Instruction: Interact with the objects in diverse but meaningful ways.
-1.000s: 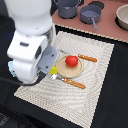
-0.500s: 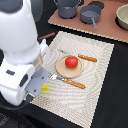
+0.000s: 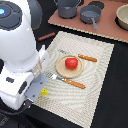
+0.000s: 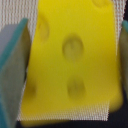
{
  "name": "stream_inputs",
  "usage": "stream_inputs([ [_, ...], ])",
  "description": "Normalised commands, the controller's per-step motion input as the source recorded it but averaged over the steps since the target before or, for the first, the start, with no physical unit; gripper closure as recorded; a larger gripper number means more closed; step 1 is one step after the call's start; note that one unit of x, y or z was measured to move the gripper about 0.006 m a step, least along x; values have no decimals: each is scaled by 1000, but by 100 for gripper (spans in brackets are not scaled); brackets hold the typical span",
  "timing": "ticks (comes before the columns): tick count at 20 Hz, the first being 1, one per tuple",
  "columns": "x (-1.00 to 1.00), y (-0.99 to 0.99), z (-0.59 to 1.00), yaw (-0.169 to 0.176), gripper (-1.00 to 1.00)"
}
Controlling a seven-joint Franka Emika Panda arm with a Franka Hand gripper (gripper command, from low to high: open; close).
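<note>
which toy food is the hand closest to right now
The yellow cheese wedge: in the wrist view it fills the gap between the fingers. The red tomato sits apart on the plate, the sausage farther off.

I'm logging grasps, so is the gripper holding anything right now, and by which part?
Yes, the cheese. The cheese sits between the jaws, gripped by its sides.

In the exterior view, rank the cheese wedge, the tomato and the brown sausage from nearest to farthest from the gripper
1. The cheese wedge, a yellow corner showing right under the gripper, at the mat's near edge.
2. The tomato, on the plate mid-mat.
3. The brown sausage, off the mat at its far corner, on the exterior view's left.
</note>
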Motion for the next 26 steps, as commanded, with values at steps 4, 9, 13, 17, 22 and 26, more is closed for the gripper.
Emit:
stream_inputs([
  [4,-34,-54,213,1,-100],
  [9,-667,1,283,-2,-100],
  [13,-996,79,520,-44,-100],
  [17,-944,148,559,-66,-100],
  [22,-635,230,641,-111,-100],
  [26,-56,344,608,-187,-100],
])
